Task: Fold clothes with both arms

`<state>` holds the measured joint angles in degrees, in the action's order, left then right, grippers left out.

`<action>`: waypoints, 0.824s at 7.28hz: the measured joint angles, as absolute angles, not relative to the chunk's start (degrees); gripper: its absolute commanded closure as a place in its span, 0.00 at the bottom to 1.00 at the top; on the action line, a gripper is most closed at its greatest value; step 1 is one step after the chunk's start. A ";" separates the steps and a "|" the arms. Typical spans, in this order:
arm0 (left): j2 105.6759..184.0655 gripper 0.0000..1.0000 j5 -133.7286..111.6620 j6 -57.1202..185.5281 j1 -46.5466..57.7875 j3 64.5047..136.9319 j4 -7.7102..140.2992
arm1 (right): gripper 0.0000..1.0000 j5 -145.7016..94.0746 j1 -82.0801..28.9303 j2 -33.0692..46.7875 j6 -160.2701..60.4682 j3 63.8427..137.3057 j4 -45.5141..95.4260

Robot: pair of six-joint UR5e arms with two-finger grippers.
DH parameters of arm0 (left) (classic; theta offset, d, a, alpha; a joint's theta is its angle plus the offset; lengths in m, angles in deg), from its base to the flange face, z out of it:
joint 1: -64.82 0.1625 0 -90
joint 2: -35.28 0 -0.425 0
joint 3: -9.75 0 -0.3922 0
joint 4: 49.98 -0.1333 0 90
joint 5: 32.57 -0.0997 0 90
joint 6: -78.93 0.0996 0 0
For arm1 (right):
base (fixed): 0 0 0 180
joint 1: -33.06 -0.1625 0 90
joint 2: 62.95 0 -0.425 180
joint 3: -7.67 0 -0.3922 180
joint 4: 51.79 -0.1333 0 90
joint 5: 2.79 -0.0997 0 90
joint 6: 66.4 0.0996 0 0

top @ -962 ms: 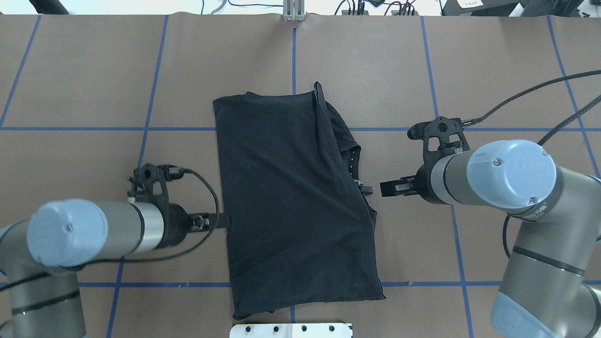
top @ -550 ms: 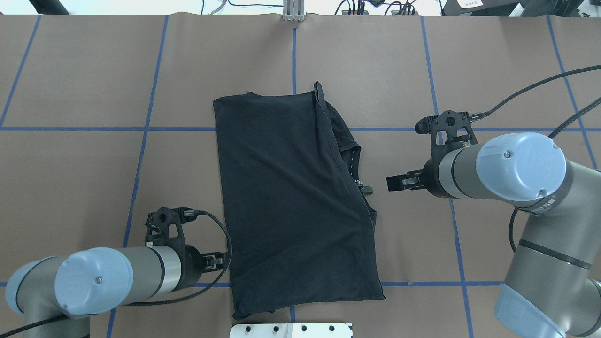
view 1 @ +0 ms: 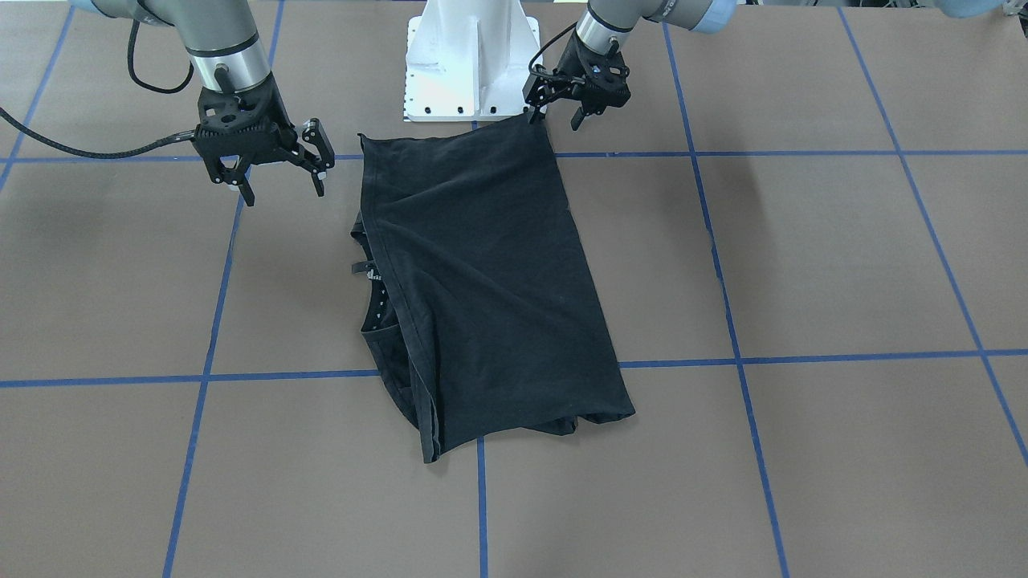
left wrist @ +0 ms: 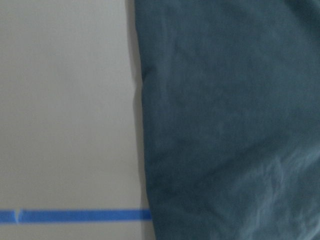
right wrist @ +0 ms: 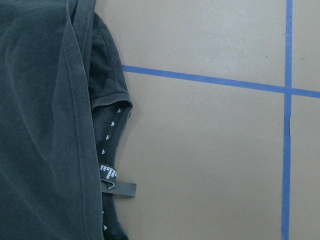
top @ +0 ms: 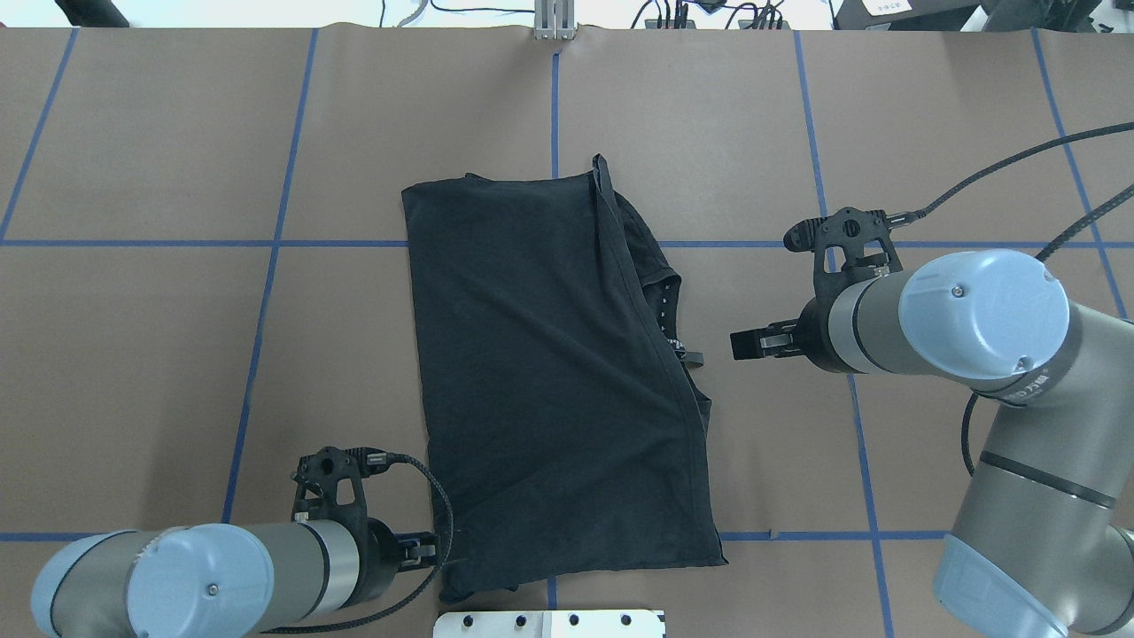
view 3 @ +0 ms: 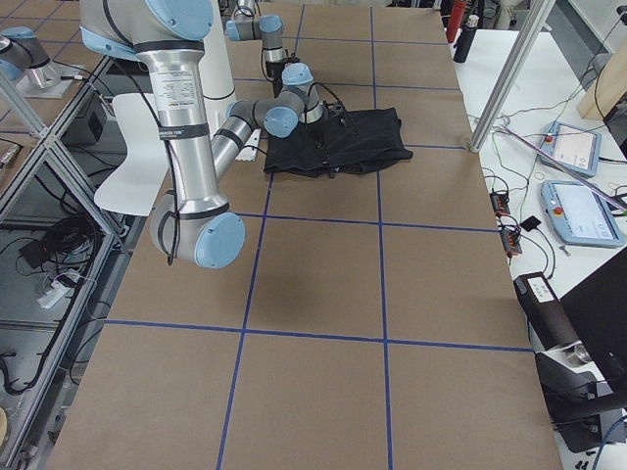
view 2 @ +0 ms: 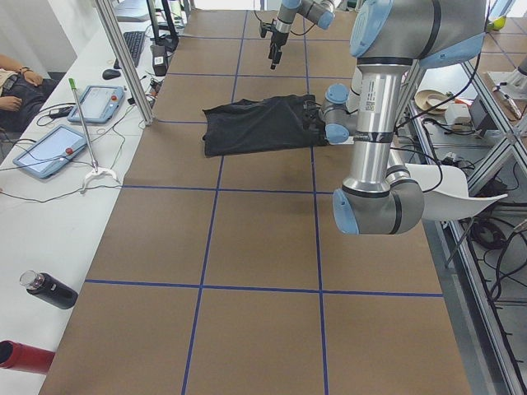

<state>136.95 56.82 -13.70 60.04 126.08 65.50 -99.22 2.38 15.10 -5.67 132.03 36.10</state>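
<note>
White pedestal base (top: 549, 624), at the near edge of the brown worktop (top: 133, 354), which is gridded with blue tape lines (top: 177, 243). Left hand (top: 423, 549): low at the near left corner of the T-shirt, fingers apart, one fingertip (view 1: 533, 118) at the cloth's edge, cloth not clamped. Black T-shirt (top: 549, 372): folded lengthwise, lying flat mid-worktop, collar (right wrist: 111, 135) with small white logos exposed along its right edge. Right hand (top: 742, 345): near that right edge, apart from the cloth, fingers spread wide, holding nothing. Cables (top: 709, 13) beyond the far edge.
</note>
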 measured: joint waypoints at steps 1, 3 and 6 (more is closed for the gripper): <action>137.23 0.31 56.82 -14.04 60.32 125.34 65.52 | 0.00 -99.21 2.38 15.10 -5.67 132.03 36.10; 138.11 0.32 56.82 -14.60 60.78 124.24 65.58 | 0.00 -99.17 2.38 15.10 -5.67 132.03 36.10; 139.99 0.46 56.82 -14.85 61.26 122.59 65.59 | 0.00 -99.20 2.38 15.13 -5.67 132.03 36.10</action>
<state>139.99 56.82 -14.85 61.26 122.59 65.59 -99.20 2.38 15.13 -5.67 132.03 36.10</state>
